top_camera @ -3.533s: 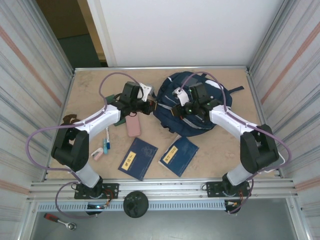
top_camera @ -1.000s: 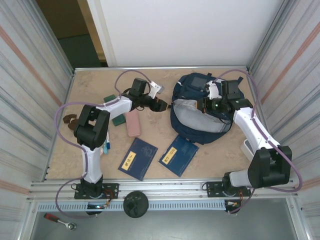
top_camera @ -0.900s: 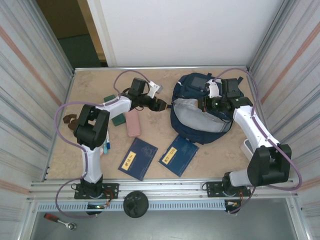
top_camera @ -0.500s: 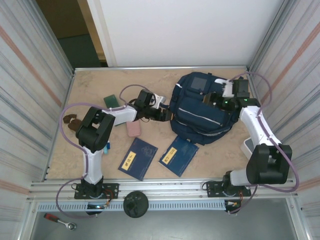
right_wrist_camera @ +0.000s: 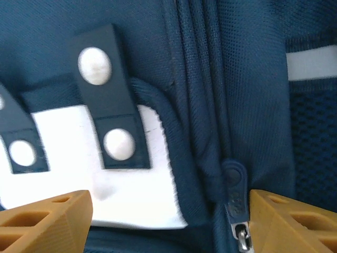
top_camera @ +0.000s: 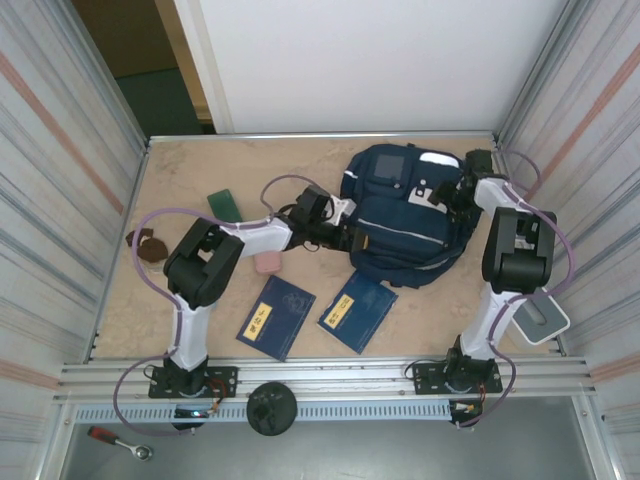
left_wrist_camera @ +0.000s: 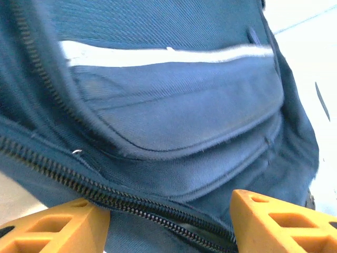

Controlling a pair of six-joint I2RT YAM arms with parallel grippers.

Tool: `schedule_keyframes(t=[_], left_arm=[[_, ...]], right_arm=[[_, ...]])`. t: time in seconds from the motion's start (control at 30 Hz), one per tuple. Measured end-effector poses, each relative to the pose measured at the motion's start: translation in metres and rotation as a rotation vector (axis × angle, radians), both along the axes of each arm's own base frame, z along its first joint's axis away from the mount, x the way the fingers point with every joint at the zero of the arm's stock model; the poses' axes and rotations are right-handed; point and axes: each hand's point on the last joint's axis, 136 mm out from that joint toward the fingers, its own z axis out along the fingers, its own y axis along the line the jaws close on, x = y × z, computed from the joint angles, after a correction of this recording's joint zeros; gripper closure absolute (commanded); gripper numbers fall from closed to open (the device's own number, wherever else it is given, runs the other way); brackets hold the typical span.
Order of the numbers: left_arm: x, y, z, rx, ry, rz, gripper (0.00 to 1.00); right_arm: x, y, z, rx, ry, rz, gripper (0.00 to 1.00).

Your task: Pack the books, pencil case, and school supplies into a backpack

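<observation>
**Top view.** The backpack [top_camera: 400, 225] lay right of centre in the upper half of the frame. The left book [top_camera: 275, 317] and the right book [top_camera: 357, 311] lay side by side at lower centre, the right one just below the backpack. The pencil case [top_camera: 266, 263] showed left of centre, its upper part hidden beneath the left arm.

**Left wrist view.** The left gripper [left_wrist_camera: 167, 216] had its fingers apart and cropped by the lower edge. A zipper [left_wrist_camera: 105, 192] and backpack cloth ran between them. Whether they pinched the cloth could not be told.

**Right wrist view.** The right gripper [right_wrist_camera: 168, 211] was spread wide over the backpack and held nothing. Its fingers were cropped at both lower corners. A zipper pull [right_wrist_camera: 234, 200] hung beside the right finger, and the white patch [right_wrist_camera: 142, 200] was cut off at the left.
</observation>
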Motion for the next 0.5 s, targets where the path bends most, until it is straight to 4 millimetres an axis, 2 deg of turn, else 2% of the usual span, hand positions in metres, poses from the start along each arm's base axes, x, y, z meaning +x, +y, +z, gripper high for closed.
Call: schedule_keyframes(t=[0.07,0.13,0.2,0.27,0.33,0.4,0.5], left_arm=[[-0.011,-0.014,0.002,0.005,0.007,-0.047,0.39],[-0.026,-0.029,0.010,0.002,-0.021,-0.114,0.38],[-0.036,-0.040,0.023,-0.011,-0.086,-0.173,0.38],[-0.045,-0.038,0.035,-0.004,-0.156,-0.211,0.37],[-0.046,-0.018,0.047,0.017,-0.234,-0.208,0.34],[-0.038,0.010,0.052,0.047,-0.292,-0.169,0.34],[-0.017,0.048,0.047,0.111,-0.349,-0.092,0.34]], right_arm=[[0.022,0.011,0.015,-0.030,-0.052,0.056,0.24],[0.039,0.033,0.032,-0.054,-0.095,0.124,0.22],[0.046,0.054,0.047,-0.092,-0.121,0.185,0.20],[0.047,0.070,0.058,-0.127,-0.137,0.232,0.20],[0.038,0.077,0.061,-0.150,-0.134,0.259,0.19],[0.024,0.076,0.059,-0.140,-0.125,0.265,0.20],[-0.015,0.083,0.046,-0.049,-0.081,0.277,0.22]])
